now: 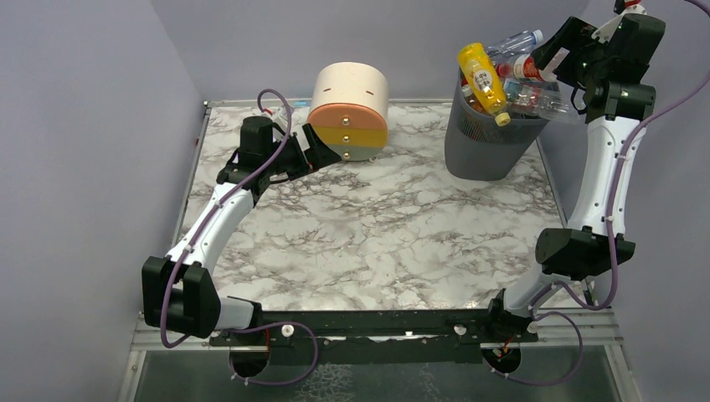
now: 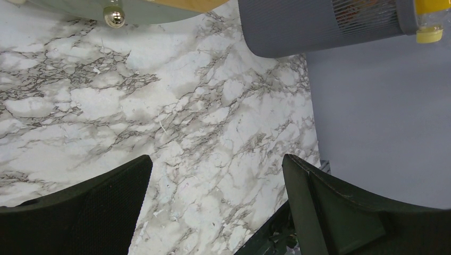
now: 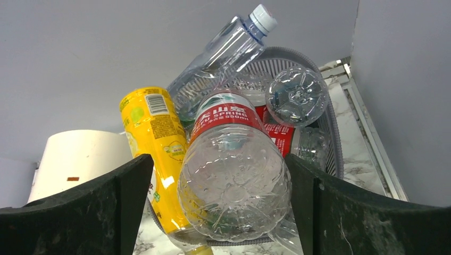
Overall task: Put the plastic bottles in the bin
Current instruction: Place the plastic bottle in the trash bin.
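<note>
White arm links (image 1: 219, 219), black joint housings (image 1: 180, 295), purple cables (image 1: 275, 92) looped alongside; black textured tool fingers (image 2: 95, 212).

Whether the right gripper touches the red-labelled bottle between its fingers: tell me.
Cannot tell. Right wrist view: one side of the right gripper stands clear of the red-labelled bottle, yellow bottle showing between; the other finger overlaps its edge.
</note>
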Robot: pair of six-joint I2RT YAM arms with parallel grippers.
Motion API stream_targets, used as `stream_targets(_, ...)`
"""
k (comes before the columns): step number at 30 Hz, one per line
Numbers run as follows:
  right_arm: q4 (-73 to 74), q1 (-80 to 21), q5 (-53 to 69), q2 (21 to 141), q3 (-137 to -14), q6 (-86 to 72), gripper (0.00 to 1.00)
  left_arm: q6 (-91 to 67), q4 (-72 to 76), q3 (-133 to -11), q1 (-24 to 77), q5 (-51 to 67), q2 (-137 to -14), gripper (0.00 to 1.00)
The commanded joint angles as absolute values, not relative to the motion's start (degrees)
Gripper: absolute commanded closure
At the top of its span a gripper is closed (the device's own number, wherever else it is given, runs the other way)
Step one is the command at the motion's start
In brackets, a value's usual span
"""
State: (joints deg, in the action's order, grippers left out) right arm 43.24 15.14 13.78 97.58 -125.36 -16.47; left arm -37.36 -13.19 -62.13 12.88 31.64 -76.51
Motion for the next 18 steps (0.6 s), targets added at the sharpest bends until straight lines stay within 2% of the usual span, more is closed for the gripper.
stream_targets(1,44.54,15.81,10.37,94.52,-127.78,-16.36,0.05,-37.62,-11.60,-63.69,13.12,30.67,-75.26,0.01)
stream_targets(18,42.45,16.87,8.55,93.91,-124.83,-17.31,0.02,-37.88,-11.66,-63.48,13.17,30.81,-74.42,0.01)
